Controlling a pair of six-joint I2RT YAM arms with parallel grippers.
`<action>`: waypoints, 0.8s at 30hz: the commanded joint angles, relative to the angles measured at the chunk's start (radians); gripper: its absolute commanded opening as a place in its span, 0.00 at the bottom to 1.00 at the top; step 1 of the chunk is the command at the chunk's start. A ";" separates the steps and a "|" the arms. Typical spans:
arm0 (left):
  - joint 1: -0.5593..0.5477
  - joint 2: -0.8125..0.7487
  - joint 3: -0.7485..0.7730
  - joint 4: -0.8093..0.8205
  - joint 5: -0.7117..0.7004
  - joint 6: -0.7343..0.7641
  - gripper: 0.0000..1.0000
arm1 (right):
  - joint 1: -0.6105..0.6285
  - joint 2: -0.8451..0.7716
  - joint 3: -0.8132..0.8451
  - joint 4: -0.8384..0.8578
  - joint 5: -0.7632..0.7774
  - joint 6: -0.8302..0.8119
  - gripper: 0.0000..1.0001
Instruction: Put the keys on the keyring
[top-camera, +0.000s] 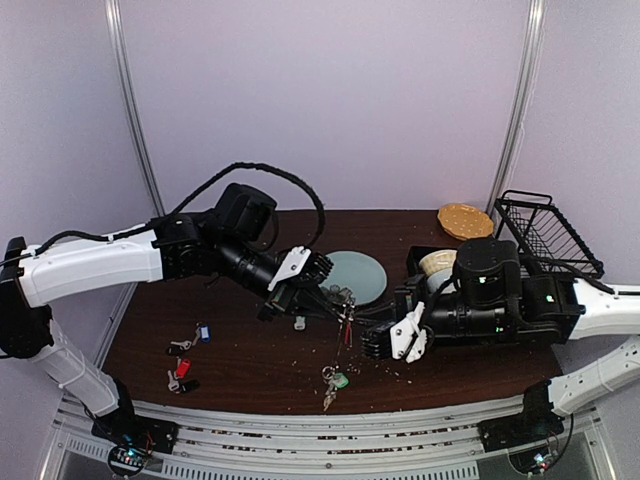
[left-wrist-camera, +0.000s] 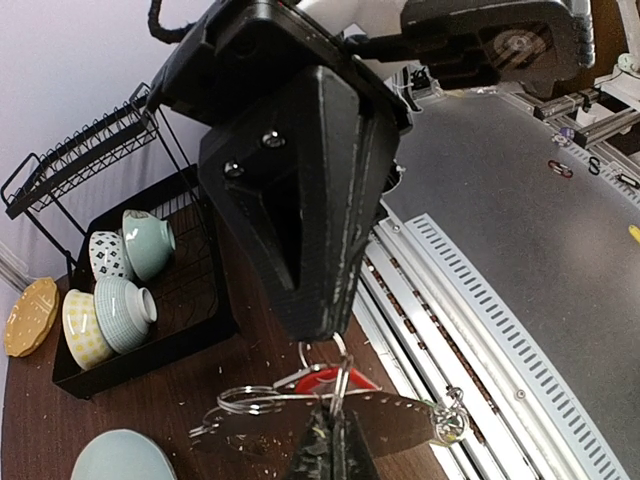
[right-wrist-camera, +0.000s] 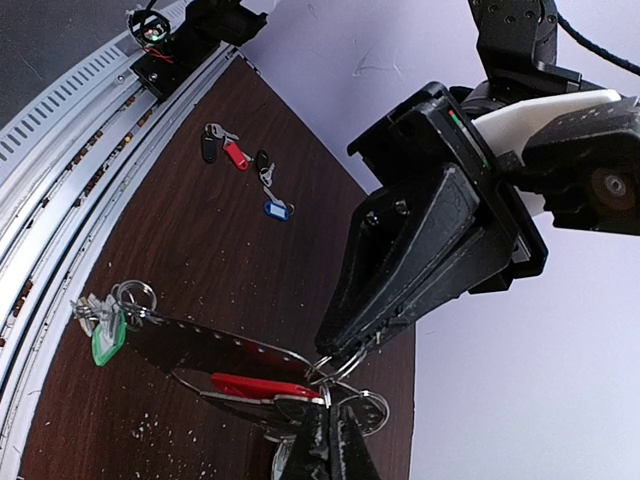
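My left gripper (top-camera: 330, 300) and right gripper (top-camera: 362, 335) meet tip to tip above the table's front middle. Both are shut on thin wire rings where the keyring (right-wrist-camera: 250, 348) and small split rings bunch together. The keyring, a thin grey loop, slopes down from the tips to a green-tagged key (top-camera: 337, 380) hanging in the air. A red-tagged key (right-wrist-camera: 255, 385) hangs just under the tips. In the left wrist view my own fingers (left-wrist-camera: 335, 430) pinch the wire under the right gripper's tip (left-wrist-camera: 320, 320). In the right wrist view my own fingers (right-wrist-camera: 328, 420) pinch it under the left gripper's tip (right-wrist-camera: 345, 350).
A blue-tagged key (top-camera: 203, 333) and another red-tagged key (top-camera: 180, 368) lie at the front left. The pale green plate (top-camera: 365, 275) sits behind the grippers. A black tray of bowls (left-wrist-camera: 110, 310), a wire rack (top-camera: 550, 235) and a yellow plate (top-camera: 465, 220) stand at the back right.
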 joint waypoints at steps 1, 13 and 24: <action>0.002 -0.016 0.019 0.046 0.033 -0.007 0.00 | 0.001 -0.022 -0.024 0.001 0.001 -0.015 0.00; 0.002 -0.006 0.024 0.047 0.037 -0.017 0.00 | 0.003 -0.056 -0.039 0.046 -0.013 -0.024 0.00; -0.013 -0.114 -0.107 0.255 -0.219 -0.048 0.00 | -0.019 -0.040 -0.027 0.056 0.049 0.066 0.00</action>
